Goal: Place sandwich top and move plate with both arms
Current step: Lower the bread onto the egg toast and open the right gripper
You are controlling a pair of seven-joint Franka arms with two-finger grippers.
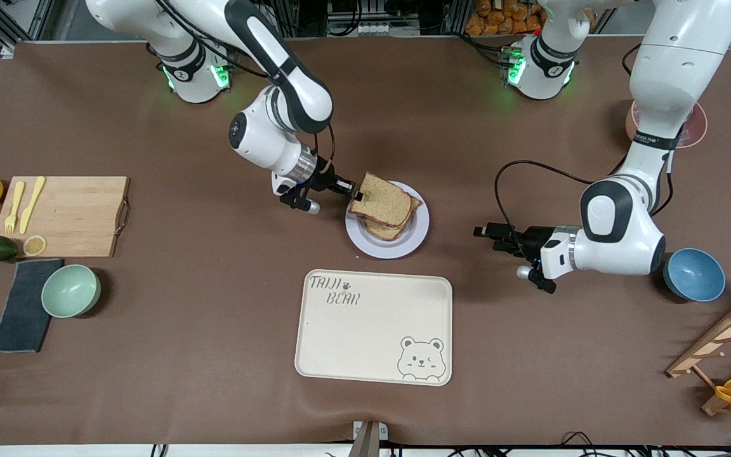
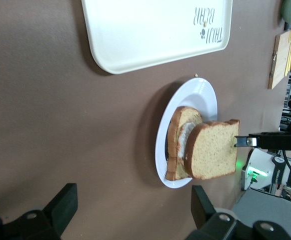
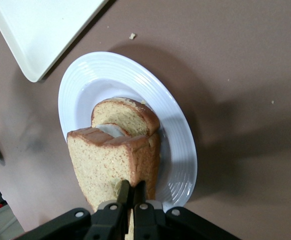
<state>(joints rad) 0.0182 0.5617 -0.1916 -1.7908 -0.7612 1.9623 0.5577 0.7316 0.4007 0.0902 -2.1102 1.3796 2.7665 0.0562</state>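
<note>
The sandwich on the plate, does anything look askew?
Yes. The sandwich top, pinched at its edge by the right tool, sits tilted and offset over the egg slice on the plate, not squarely on it.

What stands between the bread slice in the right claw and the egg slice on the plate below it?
Nothing visible does. The right claw holds the sandwich top by its edge, tilted over the egg slice on the plate; only air shows between them. The left claw waits open, toward the left arm's end of the table.
</note>
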